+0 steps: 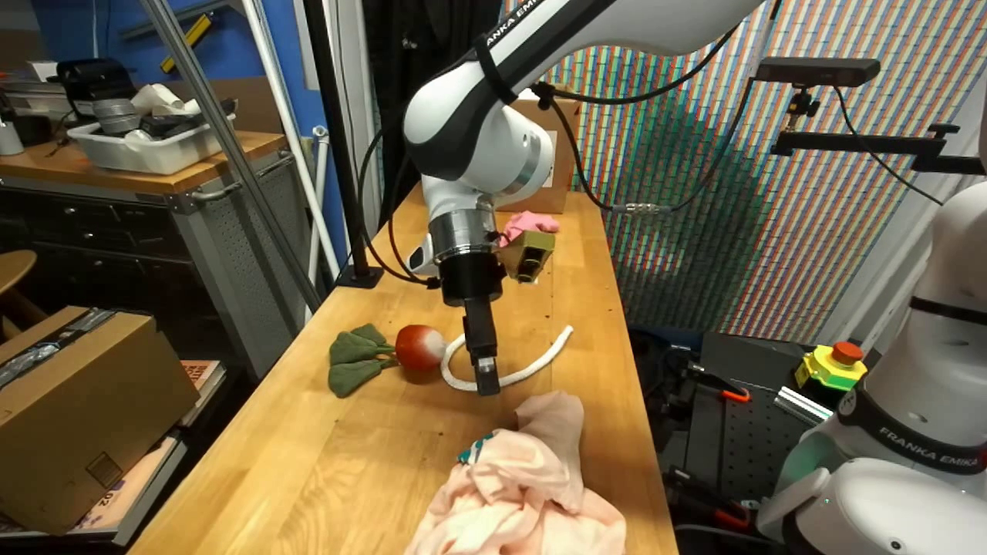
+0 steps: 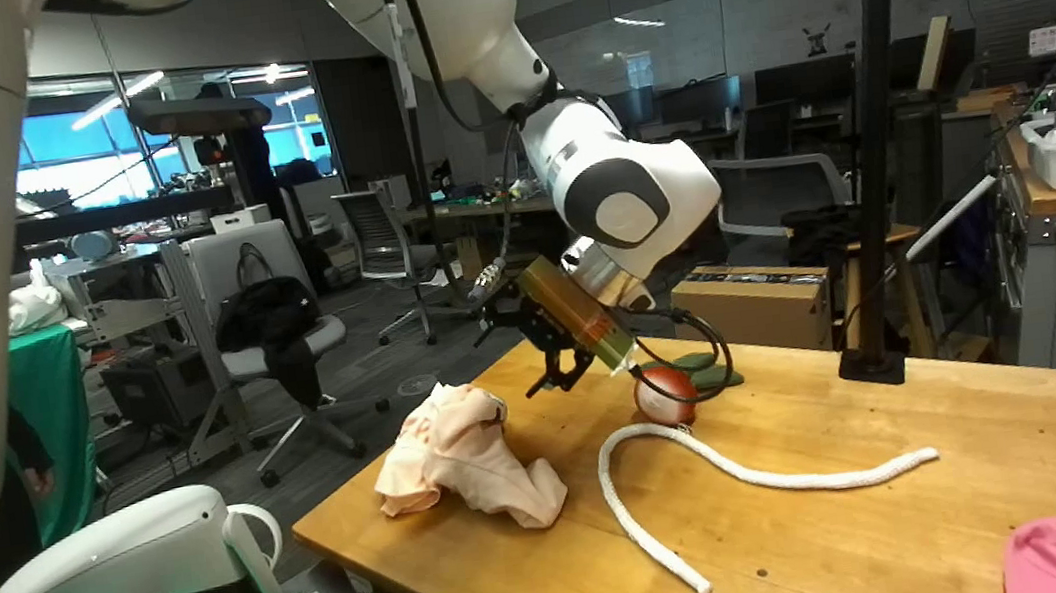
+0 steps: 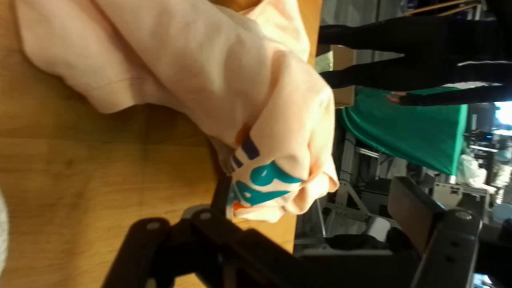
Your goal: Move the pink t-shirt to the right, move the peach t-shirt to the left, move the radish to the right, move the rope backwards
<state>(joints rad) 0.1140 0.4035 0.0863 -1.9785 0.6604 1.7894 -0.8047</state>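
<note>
My gripper (image 2: 508,364) hangs above the wooden table with its jaws wide apart and nothing held between them. Close by lies the peach t-shirt (image 2: 467,455), crumpled near a table edge; its teal print shows beyond the open fingers (image 3: 414,212) in the wrist view. The radish (image 1: 420,347), red and white with green leaves, rests on its side. Beside it curves the white rope (image 2: 772,478), touching or almost touching the radish; the gripper partly covers it in an exterior view. The pink t-shirt (image 1: 530,223) sits far from the gripper, cut off by the frame in an exterior view.
A black pole on a flat base (image 2: 871,365) stands on one side of the table (image 1: 308,462). At the table's end is a cardboard box (image 1: 551,185). Cables loop down by the wrist near the radish. A person in black (image 3: 368,38) stands beyond the table edge.
</note>
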